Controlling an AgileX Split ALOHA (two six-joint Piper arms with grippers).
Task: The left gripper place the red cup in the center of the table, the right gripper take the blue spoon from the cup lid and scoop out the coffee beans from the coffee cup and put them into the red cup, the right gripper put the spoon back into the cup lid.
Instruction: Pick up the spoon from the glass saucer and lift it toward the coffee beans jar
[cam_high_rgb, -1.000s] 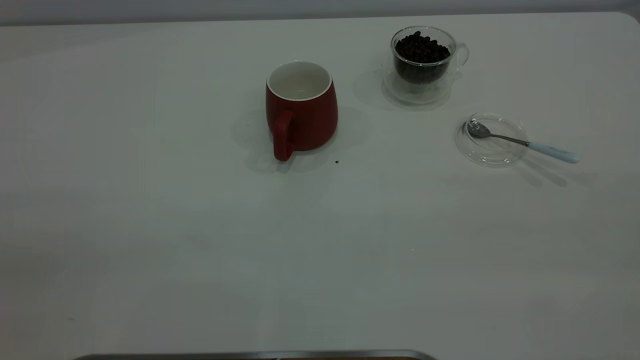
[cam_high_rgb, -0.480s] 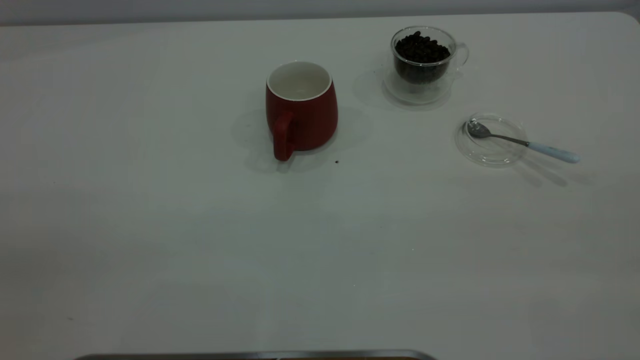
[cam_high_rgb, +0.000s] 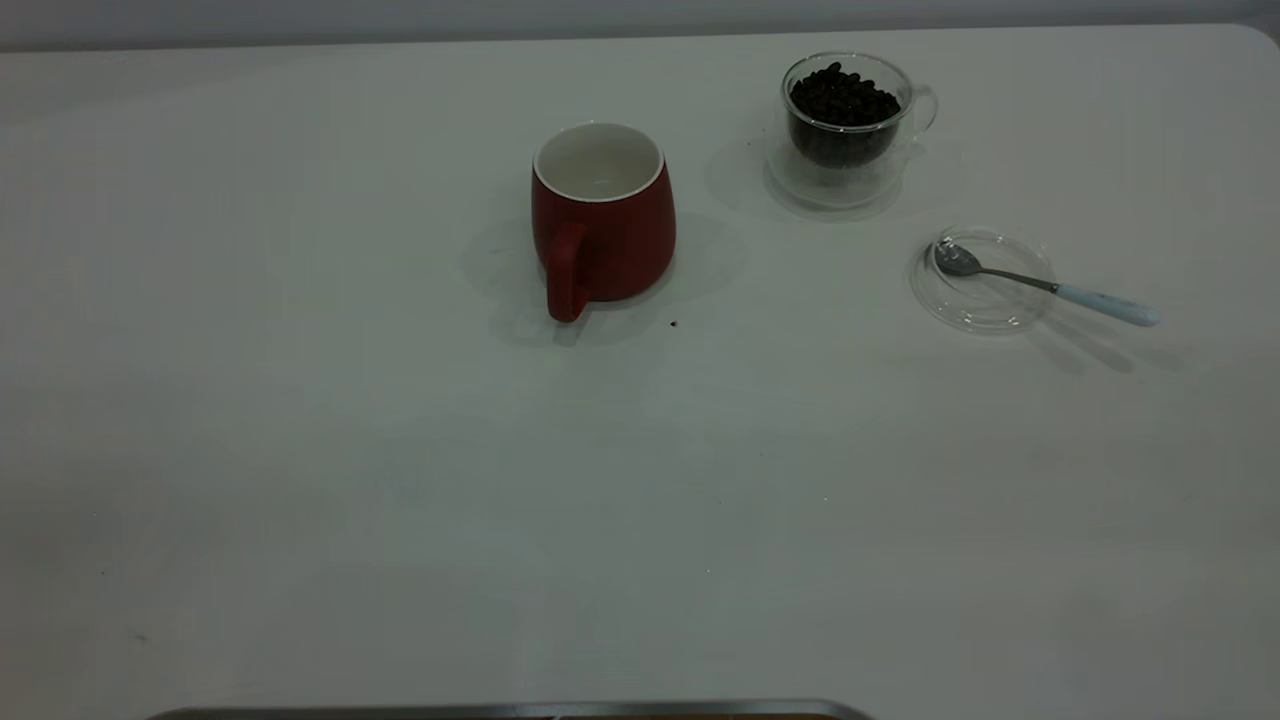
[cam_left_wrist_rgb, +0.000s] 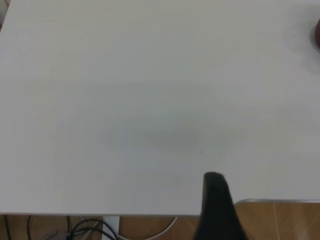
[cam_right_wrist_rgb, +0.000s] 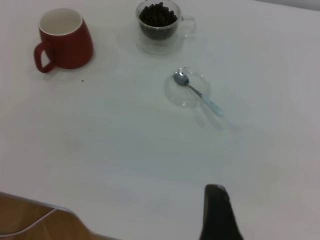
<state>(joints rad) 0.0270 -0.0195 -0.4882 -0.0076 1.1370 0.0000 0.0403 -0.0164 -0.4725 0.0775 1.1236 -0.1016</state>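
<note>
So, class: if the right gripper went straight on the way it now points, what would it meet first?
Probably the blue spoon on the cup lid: the visible finger points over bare table towards them. Depth is unclear, so it might pass above.

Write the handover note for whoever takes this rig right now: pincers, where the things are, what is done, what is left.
Left pincer: pulled back over the near table edge, nothing seen in it.
Right pincer: also back near the edge, well short of the spoon.
Red mug: upright near the table's middle, inside looks empty.
Glass cup: full of coffee beans, behind and to the right of the mug.
Spoon: bowl resting in the glass lid, handle sticking out over the rim.
One dark speck lies by the mug.
Done: the mug appears placed.
Left: scooping beans, or only confirming the finish.
</note>
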